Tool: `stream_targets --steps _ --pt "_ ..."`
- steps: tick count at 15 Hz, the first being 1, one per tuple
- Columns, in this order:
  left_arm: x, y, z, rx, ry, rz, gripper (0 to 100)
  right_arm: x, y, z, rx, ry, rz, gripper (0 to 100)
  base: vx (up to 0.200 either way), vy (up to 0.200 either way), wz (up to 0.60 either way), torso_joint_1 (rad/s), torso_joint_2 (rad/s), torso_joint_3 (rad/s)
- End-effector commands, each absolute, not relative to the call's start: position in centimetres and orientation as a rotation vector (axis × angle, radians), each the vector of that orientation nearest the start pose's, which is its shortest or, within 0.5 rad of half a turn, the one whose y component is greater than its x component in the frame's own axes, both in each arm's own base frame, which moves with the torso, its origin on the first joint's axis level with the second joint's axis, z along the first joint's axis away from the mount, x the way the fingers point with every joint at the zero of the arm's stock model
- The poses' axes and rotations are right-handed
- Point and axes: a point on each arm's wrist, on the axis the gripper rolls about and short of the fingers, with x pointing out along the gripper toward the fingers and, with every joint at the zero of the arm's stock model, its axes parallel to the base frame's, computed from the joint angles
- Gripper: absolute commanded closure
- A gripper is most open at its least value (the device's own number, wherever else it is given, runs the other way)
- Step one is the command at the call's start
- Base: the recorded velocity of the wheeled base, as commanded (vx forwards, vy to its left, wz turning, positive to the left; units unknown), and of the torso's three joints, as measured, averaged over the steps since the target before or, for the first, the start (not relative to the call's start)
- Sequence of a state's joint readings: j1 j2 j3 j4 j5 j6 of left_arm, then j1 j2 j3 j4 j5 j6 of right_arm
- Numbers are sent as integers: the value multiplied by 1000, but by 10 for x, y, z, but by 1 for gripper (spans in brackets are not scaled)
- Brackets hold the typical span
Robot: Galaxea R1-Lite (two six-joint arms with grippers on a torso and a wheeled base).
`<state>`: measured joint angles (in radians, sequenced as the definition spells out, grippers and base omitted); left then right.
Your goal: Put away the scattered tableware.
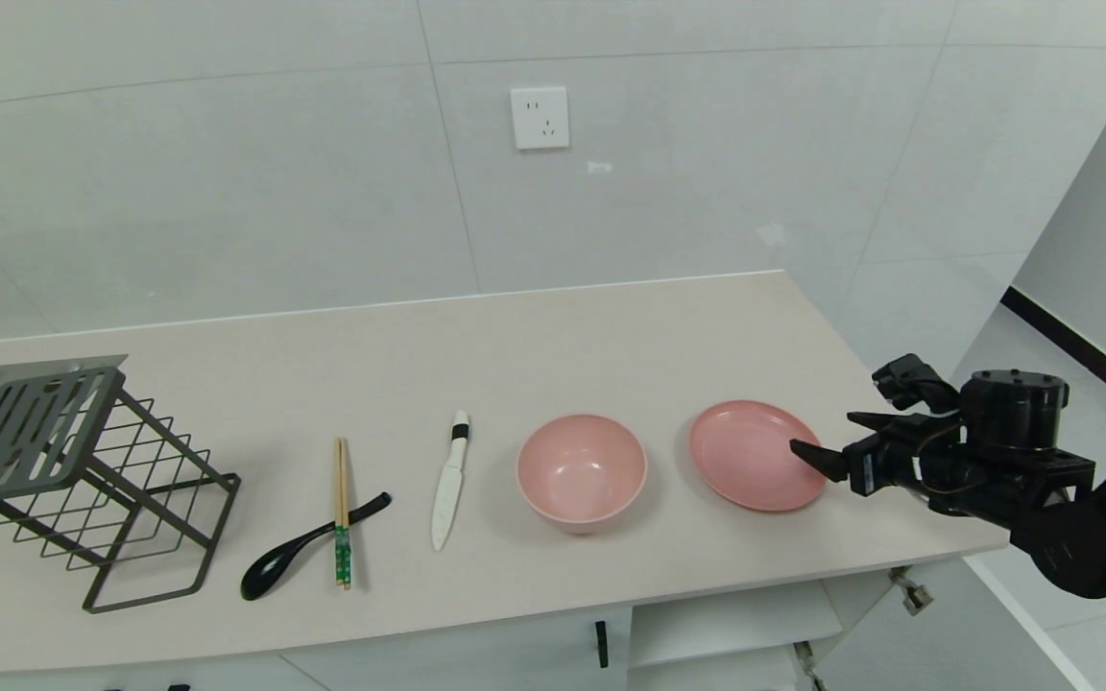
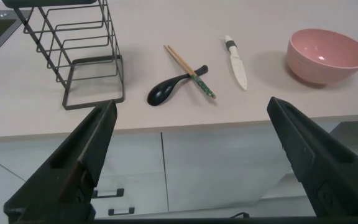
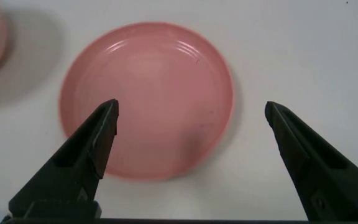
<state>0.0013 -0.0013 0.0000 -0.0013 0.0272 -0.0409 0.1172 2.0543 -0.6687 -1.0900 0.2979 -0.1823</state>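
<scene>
Presently, from left: rack (image 1: 83, 461), spoon (image 1: 299, 549) crossed by chopsticks (image 1: 343, 509), knife (image 1: 449, 480), bowl (image 1: 582, 470) and plate (image 1: 750, 456) line the front of the counter (image 1: 611, 355), the plate nearest its right end. My left gripper (image 2: 191, 104) hangs wide open off the front edge. My right gripper (image 1: 824, 434), jaws wide, hovers at the plate's right rim; I judge plate pickup is in hand, needing a rim pinch, then a lift clearing the bowl, with open counter behind.
</scene>
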Motion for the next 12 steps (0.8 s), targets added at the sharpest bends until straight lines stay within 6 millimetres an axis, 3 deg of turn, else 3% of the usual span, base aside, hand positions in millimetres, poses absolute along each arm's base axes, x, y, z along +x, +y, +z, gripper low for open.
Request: stream_targets --steps 1,12 --pt "-23 1 76 -41 -2 29 0 364 51 59 -138 273 428 0 0 0 0 0 0 0" --pt "-23 1 76 -41 -2 29 0 390 56 28 -134 308 412 0 0 0 0 0 0 0"
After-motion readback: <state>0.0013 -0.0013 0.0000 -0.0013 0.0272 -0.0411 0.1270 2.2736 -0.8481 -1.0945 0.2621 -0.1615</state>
